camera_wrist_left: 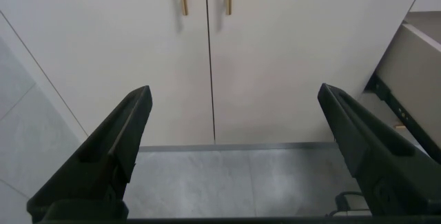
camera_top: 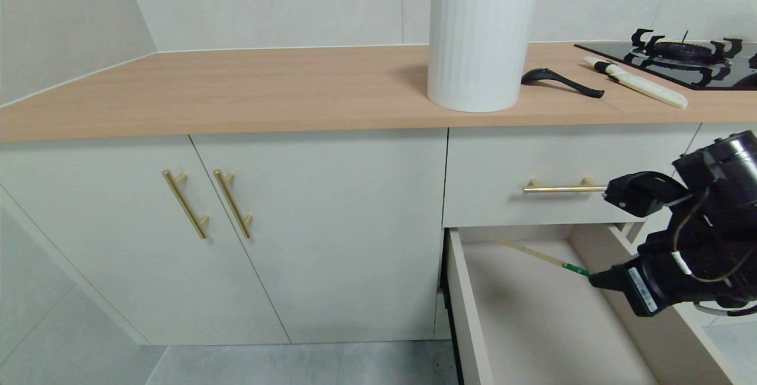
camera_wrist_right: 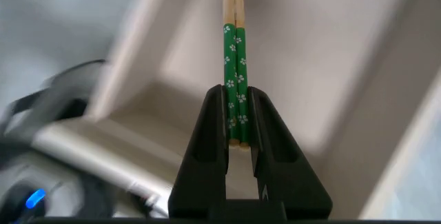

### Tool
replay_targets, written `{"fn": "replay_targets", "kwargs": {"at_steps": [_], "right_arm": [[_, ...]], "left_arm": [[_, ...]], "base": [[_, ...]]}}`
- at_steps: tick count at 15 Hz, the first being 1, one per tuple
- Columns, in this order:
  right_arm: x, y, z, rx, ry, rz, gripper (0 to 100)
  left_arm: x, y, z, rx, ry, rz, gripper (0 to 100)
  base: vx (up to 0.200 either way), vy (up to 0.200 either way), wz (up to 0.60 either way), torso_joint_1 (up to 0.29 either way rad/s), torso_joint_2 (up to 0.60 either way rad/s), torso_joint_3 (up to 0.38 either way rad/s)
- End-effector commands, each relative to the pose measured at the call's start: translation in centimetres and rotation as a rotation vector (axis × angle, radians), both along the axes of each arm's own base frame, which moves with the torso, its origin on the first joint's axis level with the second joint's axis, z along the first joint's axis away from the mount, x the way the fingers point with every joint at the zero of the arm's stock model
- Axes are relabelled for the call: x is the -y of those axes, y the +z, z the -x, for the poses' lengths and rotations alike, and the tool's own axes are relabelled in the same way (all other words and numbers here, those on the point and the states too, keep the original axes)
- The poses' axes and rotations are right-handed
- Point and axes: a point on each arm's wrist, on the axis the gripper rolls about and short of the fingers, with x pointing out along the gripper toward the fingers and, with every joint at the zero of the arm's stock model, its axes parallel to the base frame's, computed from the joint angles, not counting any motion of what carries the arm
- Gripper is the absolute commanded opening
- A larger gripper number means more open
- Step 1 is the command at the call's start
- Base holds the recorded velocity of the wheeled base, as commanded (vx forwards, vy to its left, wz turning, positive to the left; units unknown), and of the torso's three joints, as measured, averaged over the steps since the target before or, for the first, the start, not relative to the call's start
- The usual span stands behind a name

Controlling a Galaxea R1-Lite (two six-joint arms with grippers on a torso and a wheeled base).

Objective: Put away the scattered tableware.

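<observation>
- Bamboo chopsticks (camera_top: 541, 258) with green flowered ends are held as a pair by the right jaws, which are closed on those ends alone. The pale tips are pointed into the open drawer (camera_top: 458, 290), above its bottom.
- A hold so near one end is judged weak: the pair could be levered askew or scissored apart if a tip is caught on the drawer wall or on the shut drawer front (camera_top: 491, 160) above.
- If the sticks are released too high or too near the rim, they could be bounced out onto the grey tiled floor (camera_top: 266, 364).
- The left jaws are spread wide and empty, held low before the cabinet doors (camera_wrist_left: 289, 58), well apart from the drawer.
- A black ladle (camera_top: 562, 82) and a white knife (camera_top: 641, 82) are seen lying on the wooden bench (camera_top: 236, 89), between a tall ribbed white vessel (camera_top: 478, 30) and the black hob (camera_top: 680, 57). The vessel could be toppled by a careless reach for them.
- Pale tiled walls (camera_top: 266, 0) are set behind the bench, and brass bar handles (camera_top: 186, 203) are fitted to the doors.
</observation>
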Motion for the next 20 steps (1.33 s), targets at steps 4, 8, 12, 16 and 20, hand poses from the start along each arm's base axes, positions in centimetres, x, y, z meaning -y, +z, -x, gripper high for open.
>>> {"fn": "replay_targets", "kwargs": {"at_steps": [4,8,12,16,20], "right_arm": [[-3.0,-4.7,-6.4,-0.17,-0.187,-0.021,0],[-4.6,-8.2,-8.5,-0.185,-0.236,0.009,0],[-5.0,-10.3,-9.5,-0.191,-0.241,0.022,0],[-5.2,-11.7,-9.8,-0.22,-0.239,0.038,0],[-6.6,-15.1,-9.9,-0.296,-0.209,0.092,0]], "left_arm": [[0.0,0.0,0.0,0.0,0.0,0.0,100],[0.0,0.0,0.0,0.0,0.0,0.0,100],[0.0,0.0,0.0,0.0,0.0,0.0,100],[0.0,0.0,0.0,0.0,0.0,0.0,100],[0.0,0.0,0.0,0.0,0.0,0.0,100]], "base": [[0.0,0.0,0.0,0.0,0.0,0.0],[0.0,0.0,0.0,0.0,0.0,0.0],[0.0,0.0,0.0,0.0,0.0,0.0],[0.0,0.0,0.0,0.0,0.0,0.0],[0.0,0.0,0.0,0.0,0.0,0.0]]}}
